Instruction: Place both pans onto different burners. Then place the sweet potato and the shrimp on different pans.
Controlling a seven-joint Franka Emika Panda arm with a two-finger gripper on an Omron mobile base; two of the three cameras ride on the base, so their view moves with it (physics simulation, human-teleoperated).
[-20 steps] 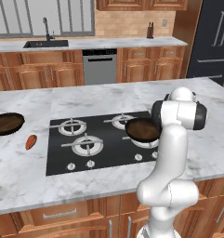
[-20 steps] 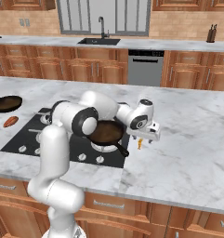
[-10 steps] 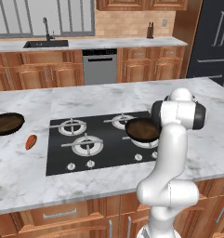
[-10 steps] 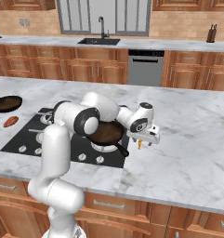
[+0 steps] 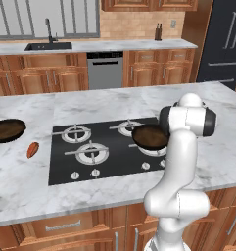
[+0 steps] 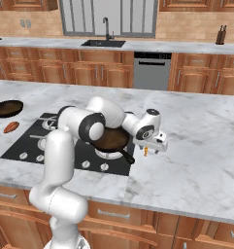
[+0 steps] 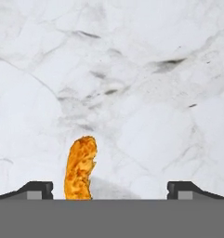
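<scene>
Hand's dropped lower over the shrimp on the bench. Fingers are spread wide either side, presumably lining up a pinch.

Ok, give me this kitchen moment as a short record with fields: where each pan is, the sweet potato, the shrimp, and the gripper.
pan one: on the cooktop's front right burner
pan two: on the marble counter, left of the cooktop
sweet potato: on the counter beside pan two
shrimp: on the counter, right of the cooktop
gripper: open, low over the shrimp, fingers either side
</scene>
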